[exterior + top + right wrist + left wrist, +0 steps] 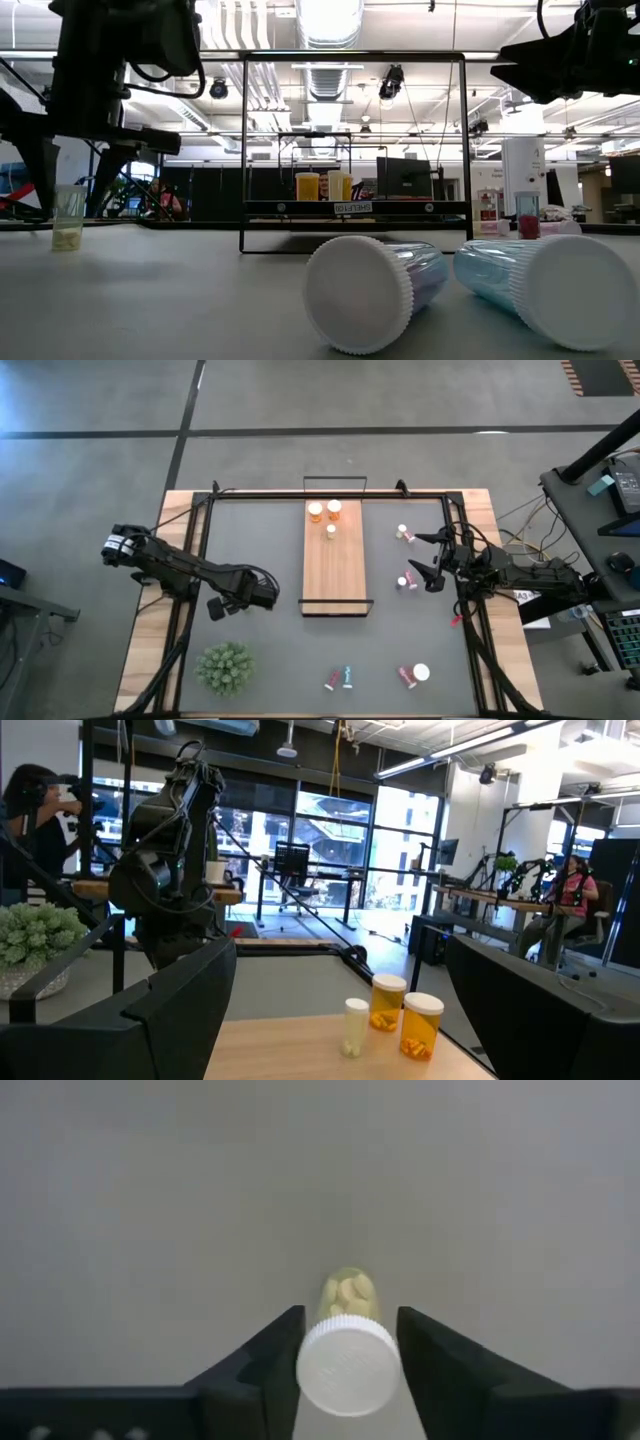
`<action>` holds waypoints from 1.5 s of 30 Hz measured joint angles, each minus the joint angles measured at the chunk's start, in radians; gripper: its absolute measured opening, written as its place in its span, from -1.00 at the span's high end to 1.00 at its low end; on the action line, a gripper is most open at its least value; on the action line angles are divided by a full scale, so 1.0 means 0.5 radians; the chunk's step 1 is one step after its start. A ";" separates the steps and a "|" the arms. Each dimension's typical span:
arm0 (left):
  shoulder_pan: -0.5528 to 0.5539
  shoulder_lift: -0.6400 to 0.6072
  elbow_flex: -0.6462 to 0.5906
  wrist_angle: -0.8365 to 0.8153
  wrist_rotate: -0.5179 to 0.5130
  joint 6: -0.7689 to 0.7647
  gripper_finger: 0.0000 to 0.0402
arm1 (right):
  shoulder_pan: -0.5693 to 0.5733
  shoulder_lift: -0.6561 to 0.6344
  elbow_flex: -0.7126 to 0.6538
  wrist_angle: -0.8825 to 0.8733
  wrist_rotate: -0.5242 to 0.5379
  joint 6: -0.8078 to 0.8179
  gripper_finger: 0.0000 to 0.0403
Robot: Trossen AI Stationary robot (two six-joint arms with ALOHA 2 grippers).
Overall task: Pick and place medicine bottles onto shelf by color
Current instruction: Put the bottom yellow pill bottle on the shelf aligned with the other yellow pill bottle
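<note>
A small clear medicine bottle [348, 1292] with pale pills and a white cap stands upright on the grey table at the left [68, 215]. My left gripper [349, 1320] points straight down over it and is shut on it; in the high view the gripper [222, 607] hides the bottle. The shelf [334, 565] lies in the middle, with two orange bottles [315, 511] [334, 508] and a pale one [331, 531] standing at its far end. My right gripper [428, 558] waits open at the table's right, holding nothing [338, 960]. My left gripper pinches the bottle between its two fingers at the sides of the white cap [305, 1370]. The fingers [275, 1355] come from above, pointing down along the bottle. The bottle stands upright with its base on the table.
A green spiky plant [225, 667] stands near the front left. Loose bottles lie by the right gripper [403, 532] [407, 582] and along the near edge [338, 679] [413, 675]; two teal ones fill the low view's foreground [375, 290] [545, 290]. People show beyond the table [30, 790].
</note>
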 joint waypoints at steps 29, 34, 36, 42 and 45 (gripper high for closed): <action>0.535 0.017 0.257 0.118 -0.445 1.376 0.50 | 0.000 0.000 -0.001 0.000 0.000 0.000 -0.74; 0.768 0.018 0.295 0.351 -0.446 1.916 0.50 | 0.000 0.000 0.000 0.000 0.000 -0.001 -0.74; 0.836 0.026 0.309 0.440 -0.446 2.069 0.50 | -0.001 0.000 0.000 0.000 0.000 -0.001 -0.74; 0.946 0.195 0.499 0.464 -0.445 2.382 0.51 | -0.001 0.000 0.000 0.000 0.000 0.000 -0.74; 0.965 0.291 0.618 0.465 -0.443 2.562 0.54 | -0.001 0.000 0.000 0.000 0.000 -0.001 -0.74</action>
